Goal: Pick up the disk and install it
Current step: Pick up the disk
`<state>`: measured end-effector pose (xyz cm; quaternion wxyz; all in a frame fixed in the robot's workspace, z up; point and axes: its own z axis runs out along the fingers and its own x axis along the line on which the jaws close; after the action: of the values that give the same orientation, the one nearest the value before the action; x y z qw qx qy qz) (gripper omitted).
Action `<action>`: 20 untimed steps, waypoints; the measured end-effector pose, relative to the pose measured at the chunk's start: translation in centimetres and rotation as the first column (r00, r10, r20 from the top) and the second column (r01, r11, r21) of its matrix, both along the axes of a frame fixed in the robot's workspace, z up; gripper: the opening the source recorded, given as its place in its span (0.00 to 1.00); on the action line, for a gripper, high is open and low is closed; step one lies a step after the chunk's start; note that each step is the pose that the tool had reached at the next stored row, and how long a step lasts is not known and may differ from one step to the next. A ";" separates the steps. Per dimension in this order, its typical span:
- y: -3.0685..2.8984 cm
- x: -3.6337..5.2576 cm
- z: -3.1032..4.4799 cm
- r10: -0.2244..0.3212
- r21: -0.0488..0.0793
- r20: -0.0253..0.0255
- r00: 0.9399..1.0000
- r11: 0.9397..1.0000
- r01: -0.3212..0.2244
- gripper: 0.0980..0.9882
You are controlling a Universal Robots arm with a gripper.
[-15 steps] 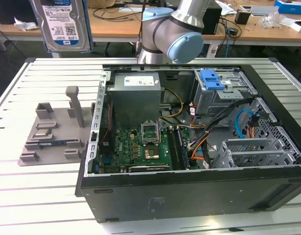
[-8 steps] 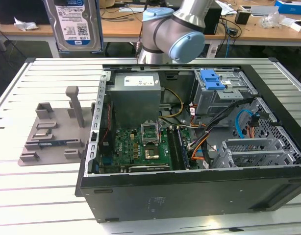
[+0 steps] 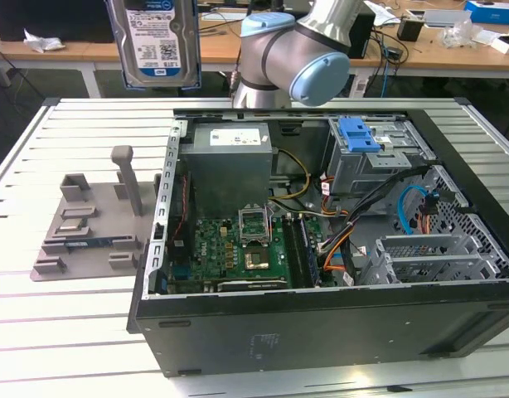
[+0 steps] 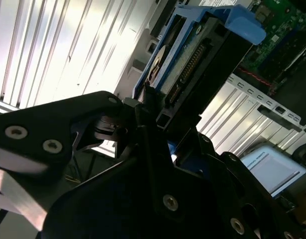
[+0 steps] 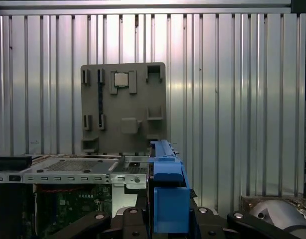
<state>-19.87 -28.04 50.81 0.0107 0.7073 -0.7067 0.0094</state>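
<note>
The claw point(image 4: 153, 112) is pressed together on the disk point(image 4: 193, 55), its black fingers point(image 4: 143, 107) pinching the end nearest the wrist. The rest of the drive sticks out past the fingertips. In the second wrist view the disk runs lengthwise away from the claw. An edge face with a row of connector pins is turned toward the camera, and the blue carrier rail wraps the far end.

In the first wrist view the disk point(image 5: 168, 194) is seen edge-on. Its blue rail stands between the two fingers of the claw point(image 5: 165, 215).

In the exterior view the disk point(image 3: 159, 41) hangs in the air, well clear of the bench point(image 3: 72, 332). Its long axis is upright, its labelled face is turned toward the camera, and blue rails run along its sides. The arm point(image 3: 296, 50) is next to it.

Below the claw and well apart from it lie a grey fixture plate point(image 3: 93, 224) and the open computer case point(image 3: 321, 332). Inside the case a grey drive bay point(image 3: 379, 162) carries a blue bracket point(image 3: 358, 134). The first wrist view looks past the claw's fingertips and the disk to the fixture plate point(image 5: 123, 107) lying flat on the ribbed bench point(image 5: 242, 99).
</note>
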 end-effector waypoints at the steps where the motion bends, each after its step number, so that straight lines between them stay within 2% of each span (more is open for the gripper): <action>1: 0.00 0.37 0.00 0.000 0.000 0.000 1.000 1.000 0.000 0.30; 12: 0.00 4.91 0.00 0.000 0.000 0.000 1.000 1.000 0.000 0.30; 15: 0.00 6.64 0.00 0.000 0.000 0.000 1.000 1.000 0.000 0.30; 18: 0.00 7.96 0.00 0.000 0.000 0.000 1.000 1.000 0.000 0.30; 20: 0.00 8.59 0.00 0.000 0.000 0.000 1.000 1.000 0.000 0.30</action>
<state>-11.28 -28.04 50.81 0.0108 0.7073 -0.7068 0.0094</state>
